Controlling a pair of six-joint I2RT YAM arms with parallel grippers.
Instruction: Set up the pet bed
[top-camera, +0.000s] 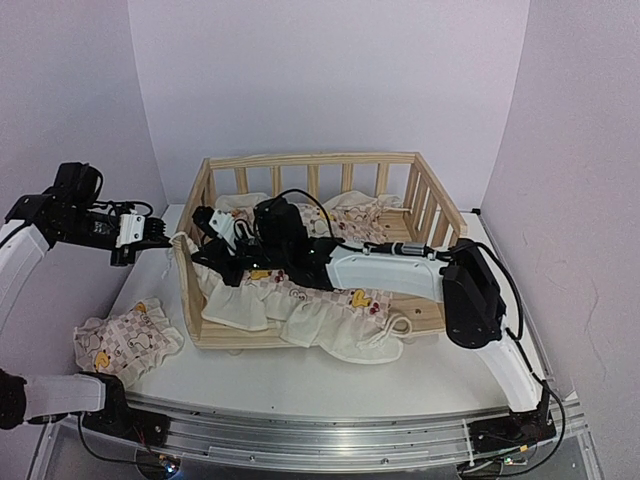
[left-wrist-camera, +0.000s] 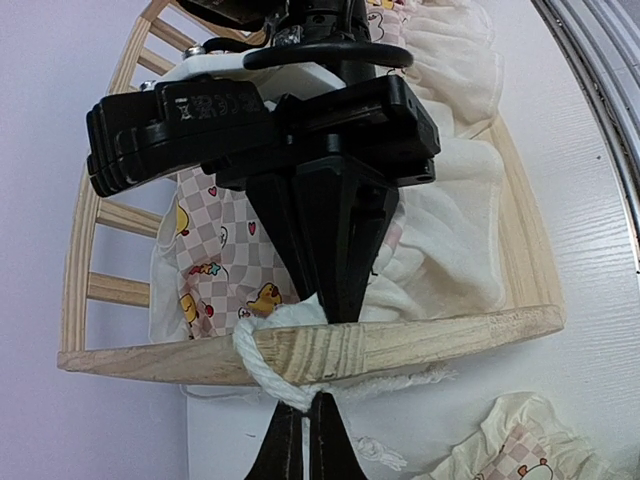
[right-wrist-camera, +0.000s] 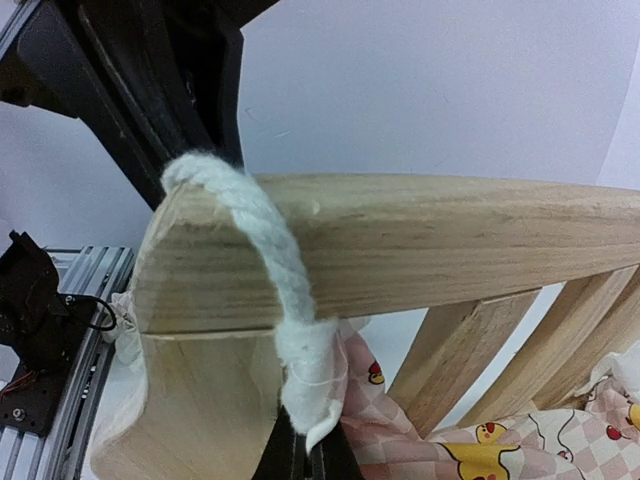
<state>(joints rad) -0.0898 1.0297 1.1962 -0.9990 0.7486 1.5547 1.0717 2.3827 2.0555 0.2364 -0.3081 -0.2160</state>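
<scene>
The pet bed's pine frame (top-camera: 310, 160) stands mid-table, and its checked duck cushion (top-camera: 300, 310) lies inside, spilling over the front edge. A white tie string (left-wrist-camera: 262, 362) loops over the left rail (left-wrist-camera: 450, 335) at the front corner. Outside that rail, my left gripper (left-wrist-camera: 306, 440) is shut on the string's lower end. My right arm reaches across the bed from the right. Its gripper (right-wrist-camera: 310, 458) is inside the rail, shut on the same tie string (right-wrist-camera: 262, 240) where it joins the cushion corner. In the top view the left gripper (top-camera: 168, 233) and right gripper (top-camera: 207, 222) face each other across the corner.
A separate ruffled checked piece with ducks (top-camera: 125, 340) lies on the table at the front left. Another tie string (top-camera: 395, 325) trails over the bed's front right edge. White walls close in on the left, back and right. An aluminium rail (top-camera: 320, 430) runs along the near edge.
</scene>
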